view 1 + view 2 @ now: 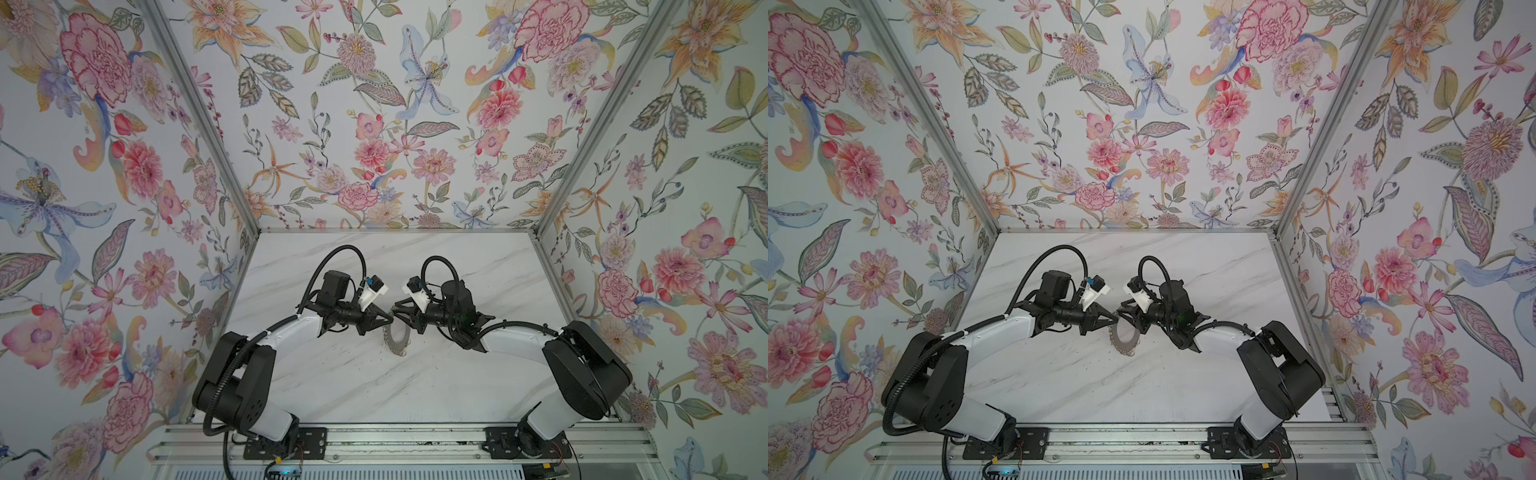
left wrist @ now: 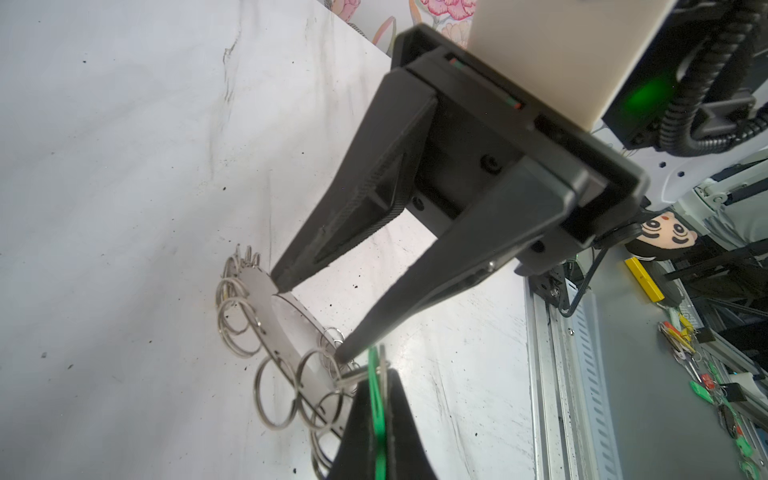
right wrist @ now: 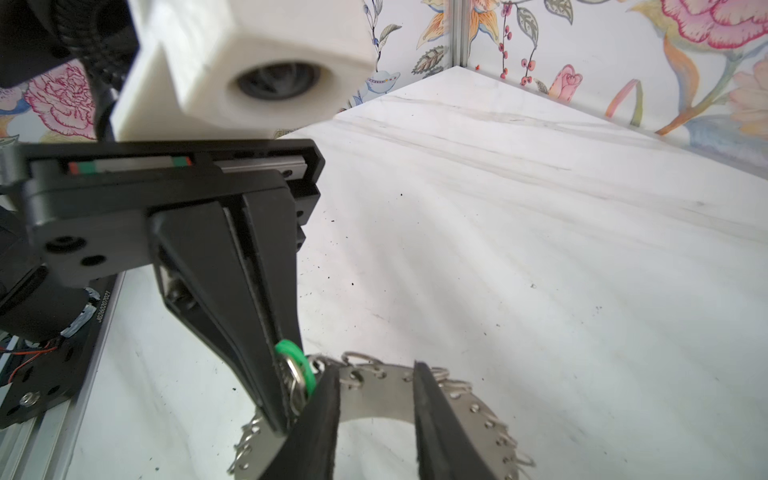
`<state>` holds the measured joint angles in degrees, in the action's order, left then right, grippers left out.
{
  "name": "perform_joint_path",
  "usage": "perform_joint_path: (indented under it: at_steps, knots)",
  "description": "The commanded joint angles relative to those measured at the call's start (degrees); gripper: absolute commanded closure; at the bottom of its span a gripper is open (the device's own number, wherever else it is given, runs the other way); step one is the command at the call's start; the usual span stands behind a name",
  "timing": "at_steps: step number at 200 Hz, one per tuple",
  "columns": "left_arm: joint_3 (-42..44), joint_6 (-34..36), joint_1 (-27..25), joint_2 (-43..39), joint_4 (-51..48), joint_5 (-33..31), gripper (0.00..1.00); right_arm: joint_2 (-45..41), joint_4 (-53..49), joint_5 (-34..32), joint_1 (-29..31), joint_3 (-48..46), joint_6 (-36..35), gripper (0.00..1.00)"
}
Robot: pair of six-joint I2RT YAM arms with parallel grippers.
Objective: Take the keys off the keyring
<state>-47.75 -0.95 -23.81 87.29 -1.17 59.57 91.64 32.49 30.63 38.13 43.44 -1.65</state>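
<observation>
The keyring (image 1: 392, 343) (image 1: 1123, 343) is a grey metal disc fringed with wire loops, held up over the middle of the marble table, between both grippers. My left gripper (image 2: 376, 374) (image 1: 390, 320) is shut on a key's bright green tag (image 2: 377, 399) (image 3: 291, 353), whose split ring (image 3: 297, 386) hangs at the disc's rim. My right gripper (image 3: 374, 370) (image 1: 397, 313) is partly open. Its fingertips (image 2: 280, 282) stand apart over the keyring's band (image 3: 374, 390). I cannot tell whether they press on it. In both top views the gripper tips nearly meet above the disc.
Floral walls close in the table (image 1: 415, 386) on three sides. An aluminium rail (image 1: 395, 436) with both arm bases runs along the front edge. Dark specks dot the marble. Outside the enclosure lie several coloured tags (image 2: 685, 345).
</observation>
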Motion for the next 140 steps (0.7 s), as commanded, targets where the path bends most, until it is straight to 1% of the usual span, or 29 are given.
perform_joint_path:
  at_steps: [1,15,36,52,66,70,82,99,140]
  knots:
    - [-0.1,2.8,-0.8,-0.9,2.6,5.8,1.00,-1.3,-2.6,1.1,0.0,-0.2,-2.0,0.70]
    - [0.1,3.7,-0.8,-1.0,2.9,6.7,1.00,-2.0,-4.5,0.9,0.2,-0.2,-2.7,0.71]
    - [0.0,5.1,-0.7,-0.3,3.1,8.8,1.00,-3.4,-4.4,-0.3,0.1,-1.9,-2.8,0.70]
    - [-1.3,7.9,-0.8,0.8,0.0,9.4,1.00,-4.0,-5.4,-1.1,-0.2,-2.5,-2.6,0.70]
    - [-3.7,14.0,-0.8,1.7,-5.4,10.0,1.00,-5.2,-5.1,-2.1,-0.5,-4.3,-2.4,0.70]
    - [-4.4,15.7,-0.8,3.8,-7.1,10.0,1.00,-5.6,-4.7,-2.2,-0.6,-5.0,-2.0,0.70]
    - [-7.1,19.3,-0.8,5.6,-11.8,10.1,1.00,-6.7,-3.7,-2.1,-0.6,-6.4,-1.1,0.70]
    - [-11.4,27.0,-0.8,8.3,-20.0,11.4,1.00,-8.4,-4.3,-2.0,-0.6,-7.5,-1.0,0.70]
    - [-21.4,41.8,-0.7,14.7,-38.6,11.0,1.00,-11.5,-4.8,-3.1,-0.6,-9.7,-0.6,0.69]
